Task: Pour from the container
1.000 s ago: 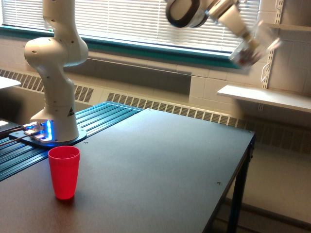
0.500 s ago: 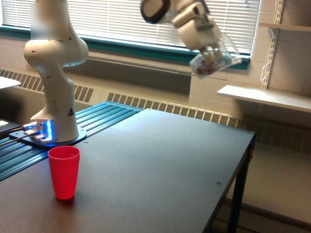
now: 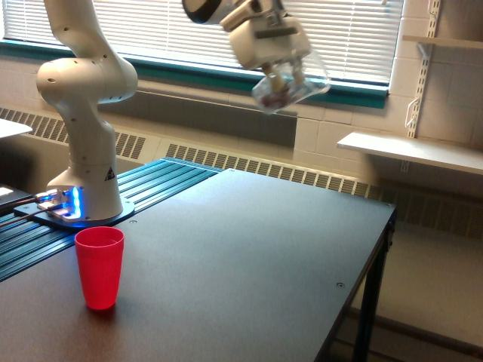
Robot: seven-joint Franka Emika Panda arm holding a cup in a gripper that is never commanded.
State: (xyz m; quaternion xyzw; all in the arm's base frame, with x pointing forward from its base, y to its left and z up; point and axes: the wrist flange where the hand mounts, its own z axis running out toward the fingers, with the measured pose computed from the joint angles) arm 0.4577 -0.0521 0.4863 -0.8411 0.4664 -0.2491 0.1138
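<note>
Container: the clear container [image 3: 290,84] is held high in the air, near the top of the exterior view, in front of the window blinds [image 3: 151,30]. It is tilted, with its mouth toward the exterior view's right. Small reddish pieces are visible inside it.

Claw: the gripper [image 3: 283,72] is clamped on the container from above; the fingers are partly hidden by the clear wall.

Red cup: the red cup [image 3: 99,268] stands upright on the dark table [image 3: 249,271], low at the exterior view's left, well apart from the container and not under it.

Arm base: the white base [image 3: 87,158] stands behind the red cup, near the table's far left edge.

Step in hand: I judge that the arm carries the container toward the cup; no pouring is visible.

Risk one: the container is already tilted while far from the cup, so pieces may fall out onto the table or the floor if the tilt grows.

Risk two: the cup's mouth is narrow and the container looks wider, so pouring from too high or off centre may scatter the pieces.

Risk three: the cup looks light; a touch from the container may knock it over.
</note>
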